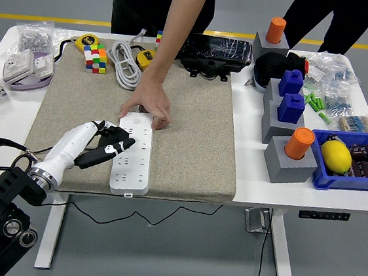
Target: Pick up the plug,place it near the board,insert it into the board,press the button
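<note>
At the left hand (107,144): black plug (107,148), gripped in its curled fingers, resting against the left edge of the white power board (134,156) on the bench (249,178) mat. Beyond the hand, a person's hand (149,106) pins the board's far end. Risk: prongs look off the sockets; pressing askew could jam or shove the board. Right hand just in view at the bottom-right corner.
</note>
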